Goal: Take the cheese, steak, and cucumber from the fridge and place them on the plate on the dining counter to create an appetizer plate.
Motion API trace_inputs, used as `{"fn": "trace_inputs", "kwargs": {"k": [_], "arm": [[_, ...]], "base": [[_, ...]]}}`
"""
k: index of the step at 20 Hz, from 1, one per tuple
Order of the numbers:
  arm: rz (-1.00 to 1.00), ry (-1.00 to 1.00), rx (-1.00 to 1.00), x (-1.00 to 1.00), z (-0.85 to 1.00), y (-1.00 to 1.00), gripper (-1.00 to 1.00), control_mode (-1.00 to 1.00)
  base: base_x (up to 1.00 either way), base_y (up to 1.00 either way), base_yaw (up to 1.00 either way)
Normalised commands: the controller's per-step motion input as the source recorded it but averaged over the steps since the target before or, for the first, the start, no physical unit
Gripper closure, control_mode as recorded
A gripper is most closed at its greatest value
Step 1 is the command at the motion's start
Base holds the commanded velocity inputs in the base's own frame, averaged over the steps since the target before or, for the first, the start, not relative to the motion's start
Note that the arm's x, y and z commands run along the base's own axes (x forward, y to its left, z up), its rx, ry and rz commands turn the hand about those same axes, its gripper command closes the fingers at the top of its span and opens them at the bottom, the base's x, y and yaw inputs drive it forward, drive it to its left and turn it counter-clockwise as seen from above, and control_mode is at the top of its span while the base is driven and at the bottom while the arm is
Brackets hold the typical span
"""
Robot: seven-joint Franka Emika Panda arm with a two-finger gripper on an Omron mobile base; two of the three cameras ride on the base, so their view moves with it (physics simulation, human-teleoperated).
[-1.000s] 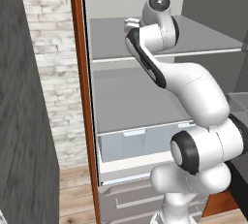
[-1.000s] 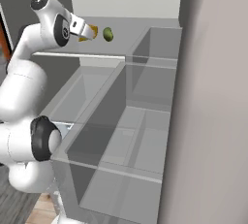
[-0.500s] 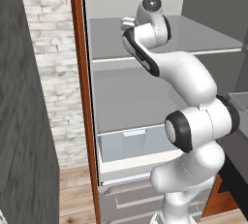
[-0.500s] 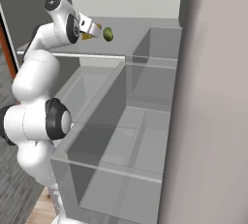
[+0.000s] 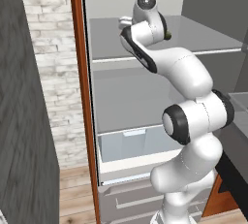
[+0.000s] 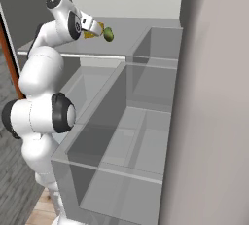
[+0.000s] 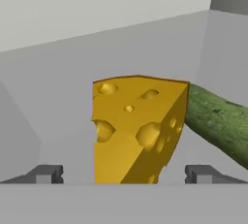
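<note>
On the fridge's (image 5: 80, 77) upper shelf (image 5: 109, 41) stands the cheese (image 7: 135, 131), a yellow holed wedge. My gripper (image 7: 123, 174) is open right in front of it, one dark fingertip (image 7: 46, 174) wide to each side, neither touching. Behind the wedge's right edge lies the dark green cucumber (image 7: 218, 121). From the right base view, the gripper (image 6: 98, 29) reaches over the shelf with the cheese (image 6: 90, 34) at its tips and the cucumber (image 6: 109, 34) just beyond. A sliver of cucumber (image 5: 168, 35) peeks past the wrist. Steak, plate and dining counter are out of view.
The open fridge door with its clear bins (image 6: 141, 121) stands close on the right. A glass shelf edge (image 5: 121, 59) runs below the hand, with a crisper drawer (image 5: 131, 143) and grey lower drawers (image 5: 131, 201) beneath. A brick wall (image 5: 51, 58) lies left of the wood frame.
The arm has swung and reached farther over the upper shelf, bringing the hand up to the cheese. The jaws have stayed open. The cheese has shifted toward the cucumber, which has not moved.
</note>
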Motion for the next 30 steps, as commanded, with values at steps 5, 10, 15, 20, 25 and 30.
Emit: {"fn": "trace_inputs", "kwargs": {"k": [5, 10, 15, 20, 25, 30], "arm": [[-0.02, -0.02, -0.08, 0.11, -0.21, -0.03, -1.0, -1.0], [-0.01, -0.06, -0.05, 0.19, -0.14, -0.25, -1.0, -1.0], [-0.04, -0.03, -0.01, 0.01, -0.16, -0.25, 1.0, -1.0], [-0.08, 0.0, 0.0, -0.01, -0.27, -0.08, 1.0, -1.0], [-0.01, 0.01, 0.0, 0.02, -0.06, 0.03, 1.0, -1.0], [0.02, 0.0, 0.0, -0.57, -0.26, 0.39, 1.0, -1.0]], "base": [[0.0, 0.0, 0.0], [0.0, 0.0, 0.0], [0.0, 0.0, 0.0], [0.0, 0.0, 0.0], [0.0, 0.0, 0.0], [0.0, 0.0, 0.0]]}}
